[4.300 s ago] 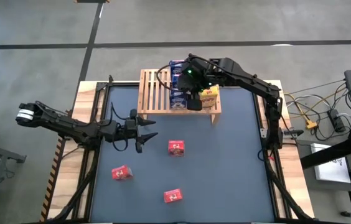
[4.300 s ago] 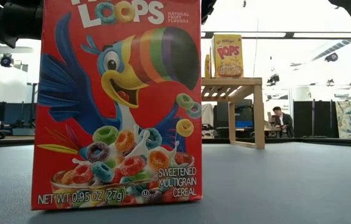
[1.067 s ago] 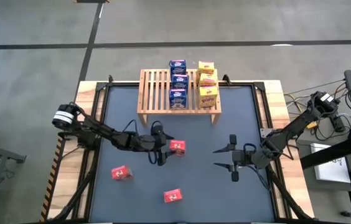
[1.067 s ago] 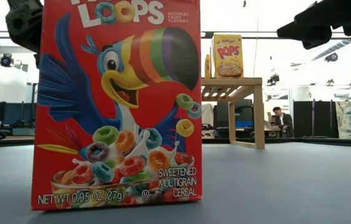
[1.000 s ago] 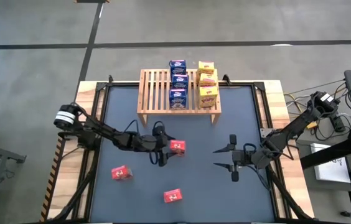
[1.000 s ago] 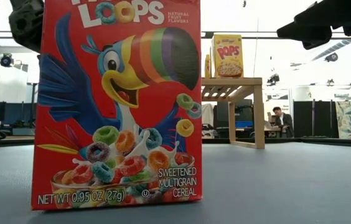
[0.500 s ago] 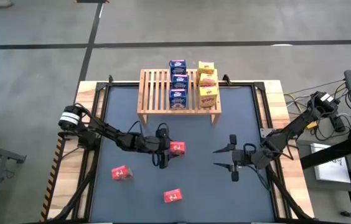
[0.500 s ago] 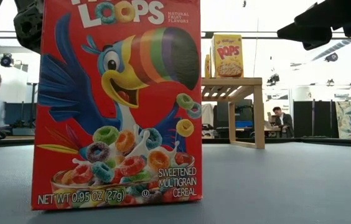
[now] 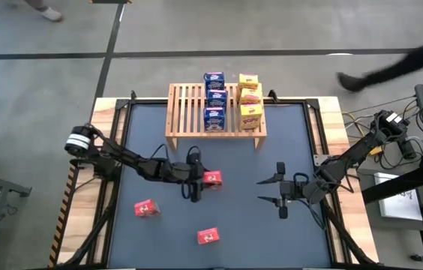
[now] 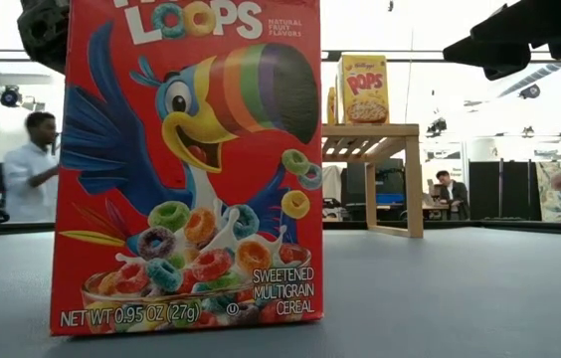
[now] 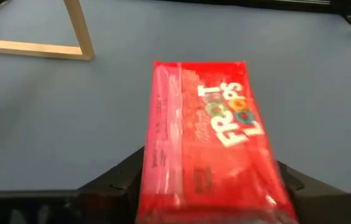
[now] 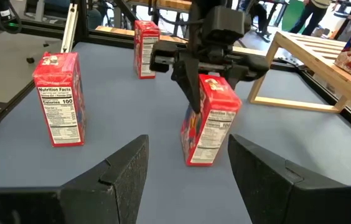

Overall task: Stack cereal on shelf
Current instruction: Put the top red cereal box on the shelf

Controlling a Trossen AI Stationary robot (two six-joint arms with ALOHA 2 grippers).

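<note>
The slatted wooden shelf stands at the table's far edge with three blue boxes and three yellow boxes on its top. Three red cereal boxes are on the mat: one mid-table, one left of it, and one by the near edge that fills the low view. My left gripper is shut on the mid-table box. My right gripper hovers open to the right of it. My left gripper pinches the mid-table red box near its top end, one finger on each of two opposite sides. It comes slanting down from above and the table's left. The box is tilted in the gripper's grasp.
Bare slats remain on the shelf's left part. The shelf's leg stands beyond the held box. Open mat lies between the two grippers and in front of the shelf. People move in the room behind the table.
My left gripper has edged toward the table's right, closer around the mid-table red box, which has stayed in place. My right arm has moved down and away from the shelf. People have walked through the room behind.
</note>
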